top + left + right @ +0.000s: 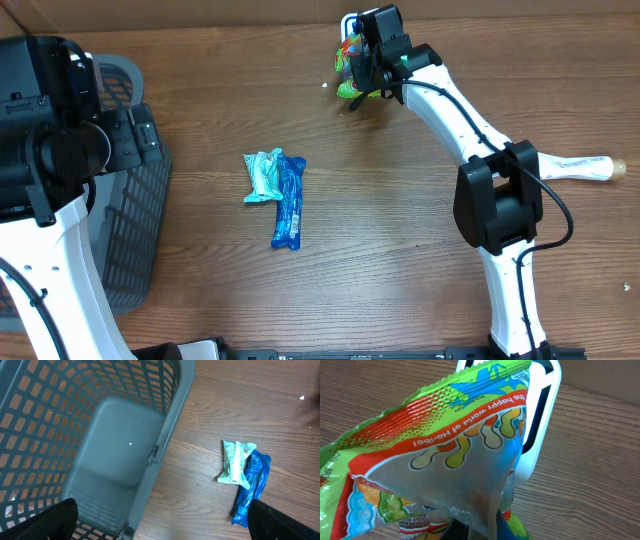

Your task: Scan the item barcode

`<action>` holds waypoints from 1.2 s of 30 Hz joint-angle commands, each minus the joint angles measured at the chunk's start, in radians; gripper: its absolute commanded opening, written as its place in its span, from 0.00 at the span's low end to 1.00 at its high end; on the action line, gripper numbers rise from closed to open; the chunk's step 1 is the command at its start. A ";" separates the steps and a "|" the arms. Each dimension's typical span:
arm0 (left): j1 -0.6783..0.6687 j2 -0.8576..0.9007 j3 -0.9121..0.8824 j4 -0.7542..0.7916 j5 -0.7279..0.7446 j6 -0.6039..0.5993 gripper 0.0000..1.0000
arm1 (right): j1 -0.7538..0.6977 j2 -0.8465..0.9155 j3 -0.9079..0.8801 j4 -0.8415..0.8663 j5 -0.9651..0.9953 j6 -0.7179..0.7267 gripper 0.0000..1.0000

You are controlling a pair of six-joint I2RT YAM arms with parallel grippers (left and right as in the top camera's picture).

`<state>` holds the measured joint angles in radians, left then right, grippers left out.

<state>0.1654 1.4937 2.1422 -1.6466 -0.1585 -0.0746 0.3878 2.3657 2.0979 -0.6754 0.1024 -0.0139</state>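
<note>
Present candy bag — pinched in the fully closed right gripper, at the table's far edge, just in front of the white scanner — with barcode panel flat toward the window. Tilt slowly to avoid glare off crinkled film. Leave left gripper, wide open and empty, over the basket.

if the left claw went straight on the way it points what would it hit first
Most likely the grey basket: the open left claw aims at its right-hand rim, with nothing between, though depth is unclear.
</note>
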 commanded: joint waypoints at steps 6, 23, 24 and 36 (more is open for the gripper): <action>0.004 0.004 0.018 0.001 -0.006 0.011 1.00 | 0.001 -0.009 0.045 0.007 -0.030 0.022 0.03; 0.004 0.004 0.018 0.001 -0.006 0.011 1.00 | -0.149 -0.217 0.414 -0.790 -0.287 0.124 0.04; 0.004 0.004 0.018 0.001 -0.006 0.011 1.00 | -0.176 -0.224 0.414 -0.825 -0.273 0.161 0.04; 0.004 0.004 0.018 0.001 -0.006 0.011 1.00 | -0.568 -0.212 0.052 -0.706 -0.169 0.507 0.04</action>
<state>0.1654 1.4937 2.1422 -1.6466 -0.1585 -0.0746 -0.1371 2.1632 2.2589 -1.4395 -0.0761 0.3614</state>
